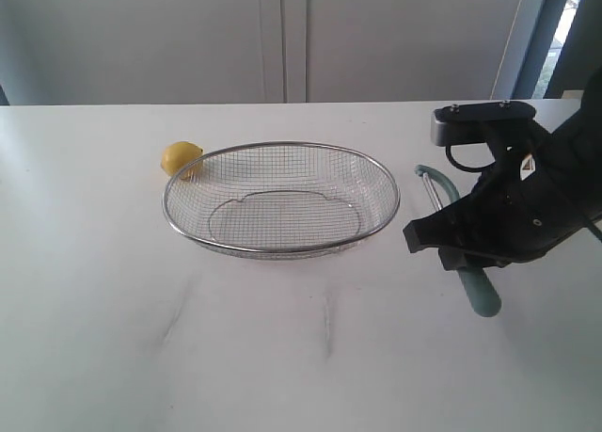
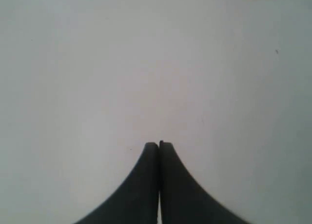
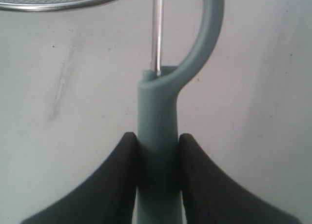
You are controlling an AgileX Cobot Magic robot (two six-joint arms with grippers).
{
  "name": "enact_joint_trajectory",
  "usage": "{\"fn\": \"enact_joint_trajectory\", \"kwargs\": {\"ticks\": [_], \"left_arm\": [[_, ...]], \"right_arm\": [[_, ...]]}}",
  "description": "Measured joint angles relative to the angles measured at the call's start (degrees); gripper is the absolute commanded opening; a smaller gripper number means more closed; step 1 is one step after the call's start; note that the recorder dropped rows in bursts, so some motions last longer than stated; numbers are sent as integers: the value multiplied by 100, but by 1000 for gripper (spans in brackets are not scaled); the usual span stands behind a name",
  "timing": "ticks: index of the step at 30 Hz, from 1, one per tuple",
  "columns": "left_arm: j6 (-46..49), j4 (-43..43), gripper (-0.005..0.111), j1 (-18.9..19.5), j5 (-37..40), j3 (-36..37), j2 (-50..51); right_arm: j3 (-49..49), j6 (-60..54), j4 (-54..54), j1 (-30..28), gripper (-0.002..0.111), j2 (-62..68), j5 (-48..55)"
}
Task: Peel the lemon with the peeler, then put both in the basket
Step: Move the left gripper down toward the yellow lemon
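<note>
The yellow lemon [image 1: 181, 158] lies on the table against the far left outside rim of the silver wire basket [image 1: 381, 183], which holds nothing. To the basket's right the teal-handled peeler [image 1: 480, 293] is held up above the table, its curved head [image 1: 431, 176] pointing away. My right gripper [image 3: 157, 138] is shut on the peeler's handle [image 3: 157, 112], one finger pressed to each side; the metal blade [image 3: 156, 33] runs toward the basket rim [image 3: 58, 6]. In the exterior view the right arm [image 1: 513, 206] covers most of the handle. My left gripper [image 2: 159, 145] is shut with nothing in it, over bare white table.
The white tabletop [image 1: 282, 357] has faint grey streaks in front of the basket. A pale wall with a vertical seam [image 1: 294, 37] stands behind the table's far edge. The left arm is outside the exterior view.
</note>
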Motion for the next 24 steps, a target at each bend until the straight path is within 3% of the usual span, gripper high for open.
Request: {"fn": "enact_joint_trajectory", "kwargs": {"ticks": [5,9,24], "left_arm": [[968,-808,0,0,748,-861,668],[1299,-866,0,-52,1388,-1624,1304],[1948,-855,0,-634,2065,-3762,3077]], "right_arm": [[0,0,0,0,0,0,-5],[0,0,0,0,0,0,-14],[0,0,10,0,0,0,-38]]}}
